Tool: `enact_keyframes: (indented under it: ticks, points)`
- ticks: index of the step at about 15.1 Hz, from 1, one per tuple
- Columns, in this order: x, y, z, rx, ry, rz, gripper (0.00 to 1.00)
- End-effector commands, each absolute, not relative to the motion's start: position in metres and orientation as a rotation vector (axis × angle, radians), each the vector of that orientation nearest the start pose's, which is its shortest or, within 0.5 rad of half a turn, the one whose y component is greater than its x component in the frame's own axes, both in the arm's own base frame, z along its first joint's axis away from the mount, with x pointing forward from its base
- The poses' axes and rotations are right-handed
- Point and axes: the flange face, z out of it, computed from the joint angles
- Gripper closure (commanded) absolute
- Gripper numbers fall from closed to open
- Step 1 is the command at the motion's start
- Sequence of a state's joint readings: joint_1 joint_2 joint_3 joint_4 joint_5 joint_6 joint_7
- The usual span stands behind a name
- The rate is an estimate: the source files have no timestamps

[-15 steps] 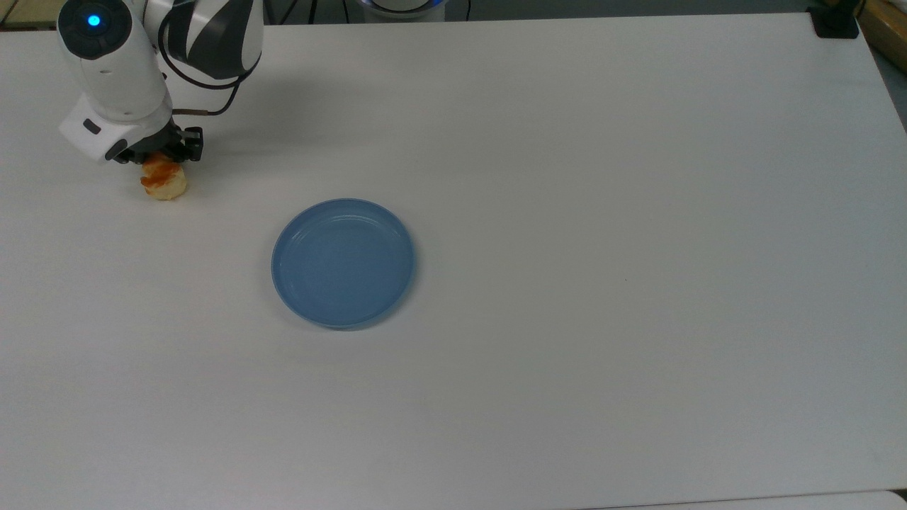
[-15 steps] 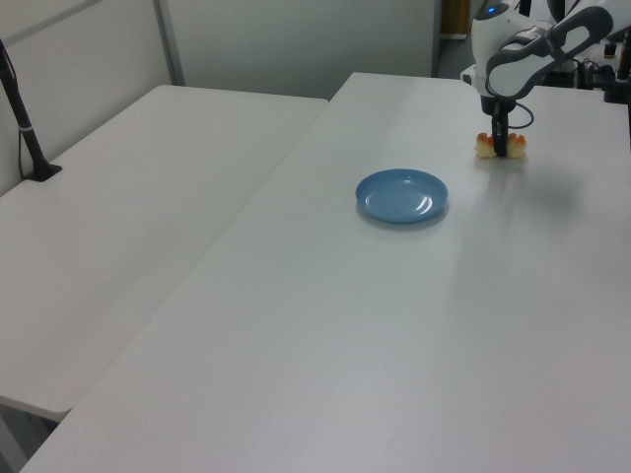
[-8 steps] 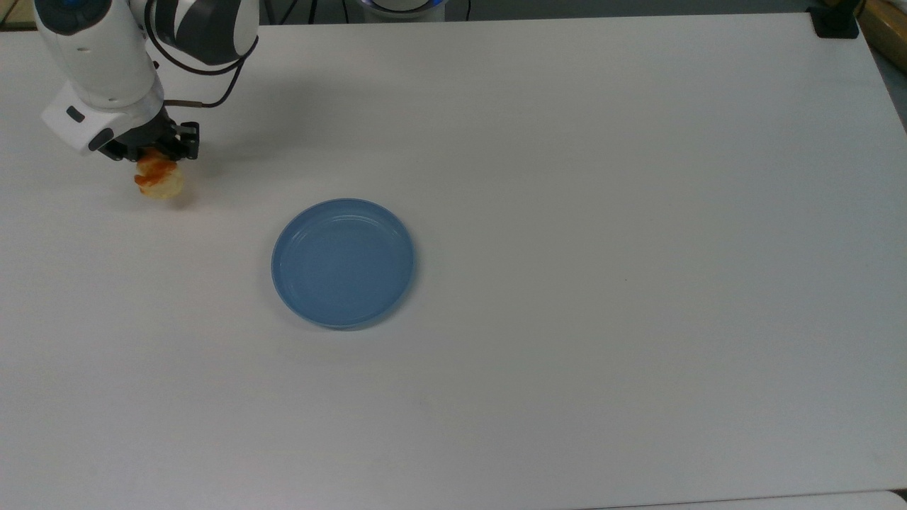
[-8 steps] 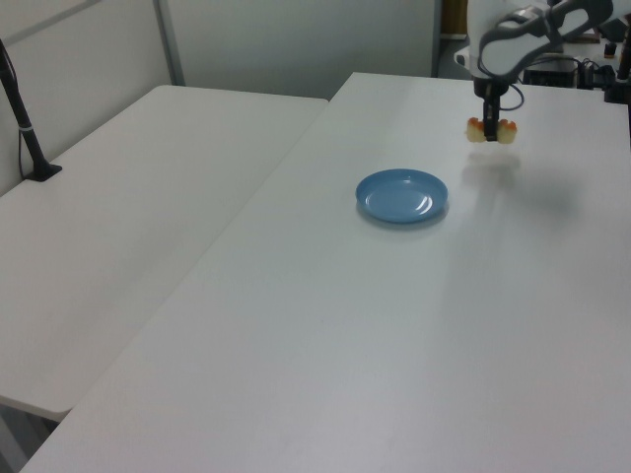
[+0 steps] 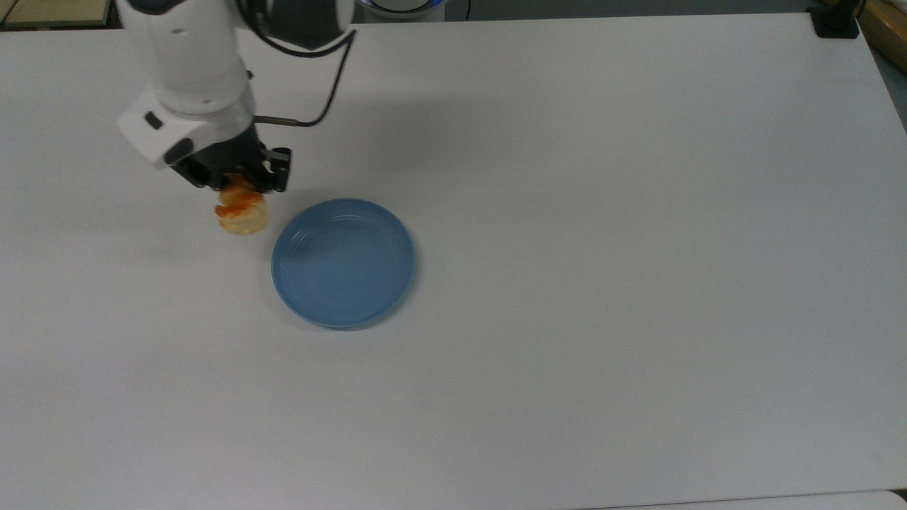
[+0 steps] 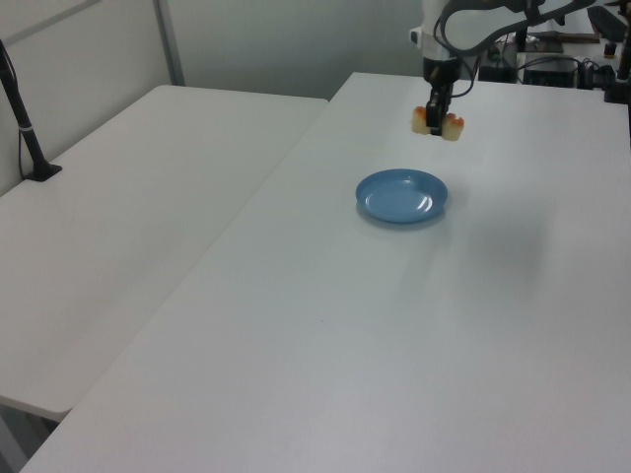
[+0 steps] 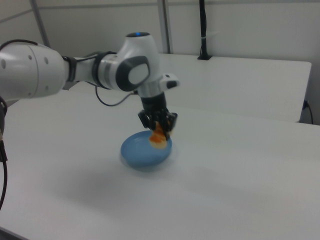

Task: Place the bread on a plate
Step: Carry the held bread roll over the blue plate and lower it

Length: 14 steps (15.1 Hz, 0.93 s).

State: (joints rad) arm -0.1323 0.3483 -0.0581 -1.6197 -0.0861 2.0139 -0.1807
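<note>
**Bread in the air, short of the plate**

While the bread [image 5: 242, 211] hangs clear of the table [image 5: 638, 212], it is pinched between the fingers of the gripper [image 5: 237, 185], which are closed on its middle so that a pale end sticks out on either side in the left view. In the top view it sits just beside the upper-left rim of the plate [image 5: 343, 263], not yet over the blue surface; the right view shows it raised in front of the far right part of the plate, with the arm [image 7: 75, 72] reaching in from the right view's left.

As I judge it, the pick-up and lift are done and most of the carry too. What is left is the last stretch over the plate's middle, the lowering and the release.

Against 1 second ago, the bread has left the table near the top view's far-left edge and travelled most of the way toward the plate. The plate itself has not moved.
</note>
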Motion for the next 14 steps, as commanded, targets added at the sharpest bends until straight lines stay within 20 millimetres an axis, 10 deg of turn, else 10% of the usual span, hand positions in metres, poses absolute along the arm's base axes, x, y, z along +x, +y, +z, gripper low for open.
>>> enact_keyframes:
  ticks: [1, 14]
  points:
    - [0.663, -0.084, 0.443, -3.234, 0.058, -0.079, 0.63]
    - [0.676, -0.015, 0.386, -3.217, 0.126, 0.027, 0.61]
